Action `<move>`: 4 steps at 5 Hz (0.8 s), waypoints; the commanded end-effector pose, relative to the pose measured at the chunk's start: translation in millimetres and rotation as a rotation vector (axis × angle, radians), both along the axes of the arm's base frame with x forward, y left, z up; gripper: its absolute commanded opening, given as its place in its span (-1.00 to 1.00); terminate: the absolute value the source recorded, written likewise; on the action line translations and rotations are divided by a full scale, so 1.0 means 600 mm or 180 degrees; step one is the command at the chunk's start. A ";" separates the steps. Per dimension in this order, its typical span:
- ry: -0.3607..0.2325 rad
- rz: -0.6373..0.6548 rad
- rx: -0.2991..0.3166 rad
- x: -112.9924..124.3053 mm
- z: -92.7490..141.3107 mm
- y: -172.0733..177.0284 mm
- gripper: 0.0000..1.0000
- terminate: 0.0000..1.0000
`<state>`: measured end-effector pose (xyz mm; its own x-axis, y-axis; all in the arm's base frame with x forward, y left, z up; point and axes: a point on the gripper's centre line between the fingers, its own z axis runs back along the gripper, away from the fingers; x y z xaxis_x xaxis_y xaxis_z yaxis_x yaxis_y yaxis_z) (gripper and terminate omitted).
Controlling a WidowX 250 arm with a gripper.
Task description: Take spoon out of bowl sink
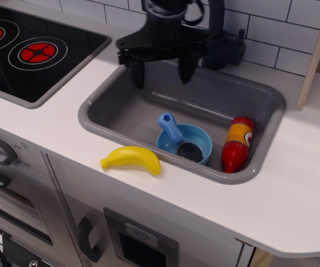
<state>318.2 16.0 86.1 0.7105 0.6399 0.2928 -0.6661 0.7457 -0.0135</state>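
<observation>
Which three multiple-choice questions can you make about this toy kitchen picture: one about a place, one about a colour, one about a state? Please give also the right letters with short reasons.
1. Where does the banana lie?
A. in the sink
B. on the counter before the sink
C. on the stovetop

2. What colour is the spoon's handle?
A. blue
B. red
C. yellow

3. How is the tool now?
A. shut on the spoon
B. shut on the bottle
C. open, holding nothing

Answers:
1 B: it rests on the white counter beside the front rim of the sink.
2 A: the spoon, lying in the bowl, has a thick blue handle.
3 C: the tool hangs over the sink's back left part with its fingers apart, away from the spoon and the red and yellow bottle.
</observation>
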 end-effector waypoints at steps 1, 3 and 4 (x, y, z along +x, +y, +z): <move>0.0026 0.0662 -0.0173 0.003 -0.059 0.009 1.00 -1.00; 0.0114 0.0944 -0.0149 0.001 -0.100 0.020 1.00 -1.00; 0.0118 0.0950 -0.0119 -0.001 -0.111 0.018 1.00 -1.00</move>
<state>319.3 28.4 13.3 0.5038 0.8328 0.2295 -0.8563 0.5164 0.0062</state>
